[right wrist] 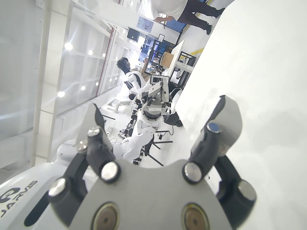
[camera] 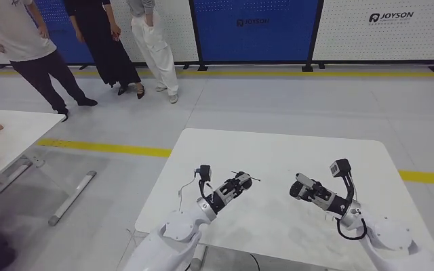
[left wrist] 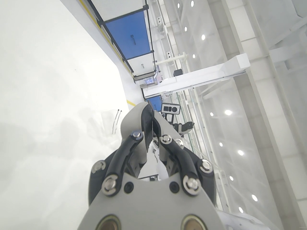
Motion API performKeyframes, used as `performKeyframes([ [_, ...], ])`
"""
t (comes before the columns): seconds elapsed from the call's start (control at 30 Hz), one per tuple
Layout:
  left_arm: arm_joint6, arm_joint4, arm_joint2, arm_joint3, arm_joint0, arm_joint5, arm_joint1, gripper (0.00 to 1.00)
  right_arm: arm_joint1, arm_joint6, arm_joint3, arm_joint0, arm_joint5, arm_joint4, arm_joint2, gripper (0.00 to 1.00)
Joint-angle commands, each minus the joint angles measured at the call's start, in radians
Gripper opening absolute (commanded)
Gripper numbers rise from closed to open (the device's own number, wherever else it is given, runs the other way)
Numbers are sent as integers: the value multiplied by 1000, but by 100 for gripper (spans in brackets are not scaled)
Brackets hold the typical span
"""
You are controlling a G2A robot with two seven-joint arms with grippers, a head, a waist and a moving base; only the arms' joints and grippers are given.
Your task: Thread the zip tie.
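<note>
My left gripper (camera: 241, 182) hovers over the near-left part of the white table (camera: 285, 152), shut on a thin black zip tie (camera: 245, 177) that sticks out crosswise on both sides. In the left wrist view the zip tie (left wrist: 152, 120) runs as a narrow strip pinched between the closed pads (left wrist: 146, 120) of the left gripper (left wrist: 151, 118). My right gripper (camera: 297, 187) faces it from the right, a short gap away, open and holding nothing. The right wrist view shows the right gripper (right wrist: 159, 111) with its fingers (right wrist: 226, 111) spread wide beside the table.
Two spare black zip ties (left wrist: 116, 118) lie side by side on the table beyond my left gripper. A second white table (camera: 24, 132) stands to the left. Several people stand on the floor far behind, away from the table.
</note>
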Motion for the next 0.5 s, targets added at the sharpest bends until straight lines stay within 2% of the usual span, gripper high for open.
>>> performKeyframes([
  [0.0,13,-21,-17,-27,-1,-15,0,0,0,0,0,0,0,0,0,100],
  [0.07,17,-28,-37,-63,11,-38,3,0,0,0,0,0,0,0,0,100],
  [0.17,17,-19,-72,-149,48,-63,9,0,0,0,0,0,0,0,0,100],
  [0.2,10,-21,-84,-189,67,-72,11,0,0,0,0,0,0,0,0,100],
  [0.33,-13,-37,-133,-309,126,-84,20,0,0,0,0,0,0,0,0,100],
  [0.43,-31,-42,-161,-367,165,-86,25,0,0,0,0,0,0,0,0,100],
  [0.47,-35,-43,-167,-374,173,-83,26,0,0,0,0,0,0,0,0,100],
])
